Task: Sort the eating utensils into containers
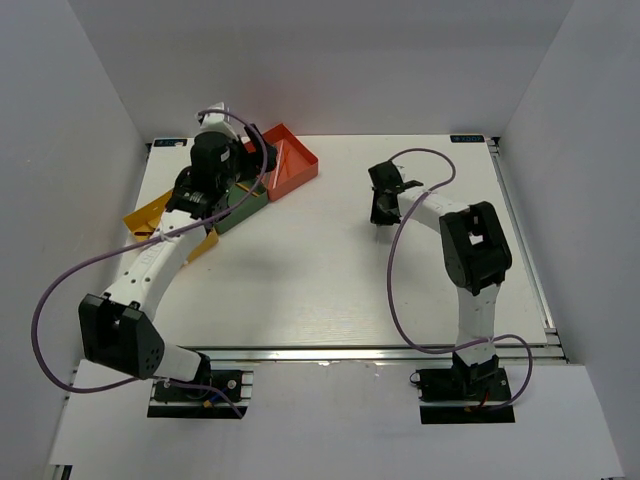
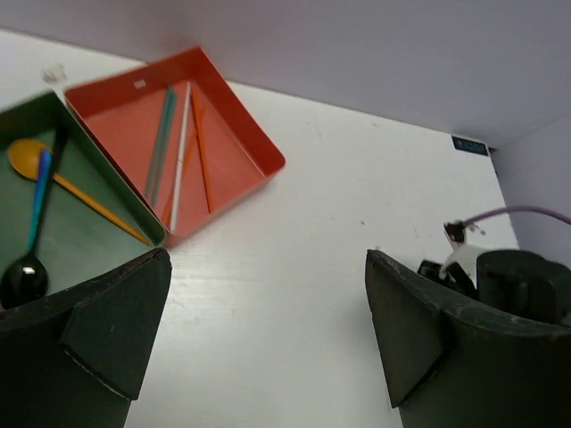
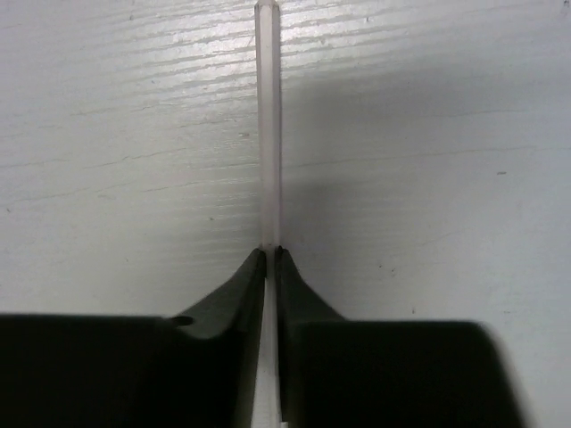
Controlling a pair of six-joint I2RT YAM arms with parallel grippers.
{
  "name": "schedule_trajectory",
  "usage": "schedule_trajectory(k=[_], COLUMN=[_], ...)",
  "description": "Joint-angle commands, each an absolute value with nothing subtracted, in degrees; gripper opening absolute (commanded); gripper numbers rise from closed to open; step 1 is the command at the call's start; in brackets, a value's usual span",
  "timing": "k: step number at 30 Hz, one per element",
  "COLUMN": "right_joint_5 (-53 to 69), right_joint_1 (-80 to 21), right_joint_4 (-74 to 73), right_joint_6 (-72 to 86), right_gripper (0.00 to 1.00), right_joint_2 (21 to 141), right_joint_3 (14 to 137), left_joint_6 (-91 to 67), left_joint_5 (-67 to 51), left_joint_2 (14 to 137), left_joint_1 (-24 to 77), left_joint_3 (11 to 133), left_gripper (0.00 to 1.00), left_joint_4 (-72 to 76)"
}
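Observation:
In the right wrist view my right gripper (image 3: 269,254) is shut on a thin pale silver chopstick (image 3: 268,125) that lies flat on the white table and runs straight away from the fingertips. From above, that gripper (image 1: 383,212) points down at the table's middle right. The red-orange box (image 2: 259,134) holds a teal chopstick (image 2: 161,143), a silver one (image 2: 181,152) and a red one (image 2: 201,147). The dark green box (image 2: 85,245) holds a gold spoon (image 2: 53,174) and a black spoon with a blue handle (image 2: 34,223). My left gripper (image 2: 268,330) hangs open and empty beside these boxes.
A yellow box (image 1: 148,215) sits left of the green box (image 1: 243,207), partly under my left arm. The red-orange box (image 1: 293,160) is at the back left. White walls enclose the table on three sides. My right arm (image 2: 513,285) shows in the left wrist view.

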State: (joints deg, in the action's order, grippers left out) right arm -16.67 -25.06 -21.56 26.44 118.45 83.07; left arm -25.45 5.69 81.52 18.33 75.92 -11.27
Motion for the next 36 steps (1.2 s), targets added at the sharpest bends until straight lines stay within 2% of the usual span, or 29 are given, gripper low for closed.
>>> schedule_trajectory(k=[1,5,8,9,12,14,19,25,29,35,36], right_joint_5=[-10.0,4.7,9.5,11.5,20.5,27.6,37.6,41.9,42.1,40.5,40.8], right_joint_1=[-23.0,-19.6,-18.9,-18.9,-18.9,-18.9,-19.2,-21.9,-24.4,-26.5,-27.0], right_joint_4=[-24.4,-17.2,-11.1,-9.0,2.5,10.2,21.5,29.3,31.5,31.6,31.6], right_joint_6=[24.7,24.3,23.6,22.8,23.9,25.1,32.3,38.7,40.3,40.8,41.1], right_gripper=[0.00,0.00,0.00,0.00,0.00,0.00,0.00,0.00,0.00,0.00,0.00], right_joint_2=[121.2,115.6,108.8,106.8,98.3,93.6,88.6,85.8,84.2,84.3,85.0], right_joint_3=[78.0,71.5,68.6,66.4,59.8,56.9,50.3,48.7,49.5,51.8,52.1], left_joint_6=[-32.4,-38.1,-46.8,-53.1,-63.0,-64.7,-61.9,-59.2,-59.1,-56.5,-56.4], left_joint_5=[0.2,-11.8,-20.6,-25.7,-30.1,-30.7,-28.6,-26.5,-25.7,-24.3,-24.4], left_joint_2=[77.2,76.3,76.9,77.8,80.1,82.4,85.9,89.4,91.0,91.7,91.6], left_joint_1=[18.3,18.3,18.3,18.5,19.1,20.5,24.0,26.5,27.0,27.4,27.4], left_joint_3=[71.0,63.5,55.0,50.1,45.2,43.9,45.7,49.0,50.3,51.1,50.8], left_gripper=[0.98,0.98,0.98,0.98,0.98,0.98,0.98,0.95,0.86,0.84,0.76], left_joint_4=[-8.3,-1.0,14.2,25.9,43.5,46.9,45.6,42.7,42.4,37.5,37.9])
